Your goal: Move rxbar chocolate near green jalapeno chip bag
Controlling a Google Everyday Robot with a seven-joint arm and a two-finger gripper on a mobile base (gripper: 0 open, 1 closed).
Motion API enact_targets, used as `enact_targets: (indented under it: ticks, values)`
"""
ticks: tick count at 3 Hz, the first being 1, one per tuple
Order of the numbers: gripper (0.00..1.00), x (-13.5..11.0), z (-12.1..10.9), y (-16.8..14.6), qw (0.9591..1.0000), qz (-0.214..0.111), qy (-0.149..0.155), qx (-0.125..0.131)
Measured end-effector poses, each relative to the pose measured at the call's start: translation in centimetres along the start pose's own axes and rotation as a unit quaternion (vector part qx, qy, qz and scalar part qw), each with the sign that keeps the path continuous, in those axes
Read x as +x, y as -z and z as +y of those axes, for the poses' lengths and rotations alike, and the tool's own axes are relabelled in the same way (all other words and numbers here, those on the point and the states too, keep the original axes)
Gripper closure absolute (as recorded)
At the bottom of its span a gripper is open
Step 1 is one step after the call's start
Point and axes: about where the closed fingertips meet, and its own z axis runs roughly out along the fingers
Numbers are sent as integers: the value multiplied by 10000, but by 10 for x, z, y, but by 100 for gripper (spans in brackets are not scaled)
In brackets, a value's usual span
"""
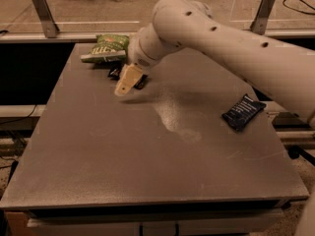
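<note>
A grey tabletop [147, 156] is seen, with most of its surface bare. The green jalapeno chip bag [107, 47] lies at the far left corner, close to the far edge and near the left edge. The rxbar chocolate [141, 82] lies flat on the tabletop just in front of the bag and to its right. It is close to the bag, though whether the two touch cannot be made out. Only dark parts of the bar are seen on either side of the gripper [126, 81], which stands in front of it and covers its middle. The gripper is tilted, with its pale tip pointing down and to the left, low over the surface. Whether it is open or closed cannot be told, but the bar is not held.

The white arm [221, 38] reaches in from the right and crosses the far right part of the tabletop. A dark blue bar wrapper [244, 112] lies near the right edge, well apart from the other items. Open room is left across the middle, the whole near half and the left side. Behind the far edge a rail is carried by a metal post [43, 14].
</note>
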Motion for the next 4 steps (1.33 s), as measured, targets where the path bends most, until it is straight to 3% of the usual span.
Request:
enact_targets:
  ticks: [2, 3, 4]
  values:
    - [0, 34, -14, 85, 9961, -768, -425, 42]
    - [0, 58, -20, 123, 9907, -1179, -670, 100]
    - [0, 61, -20, 128, 9900, -1210, -720, 124]
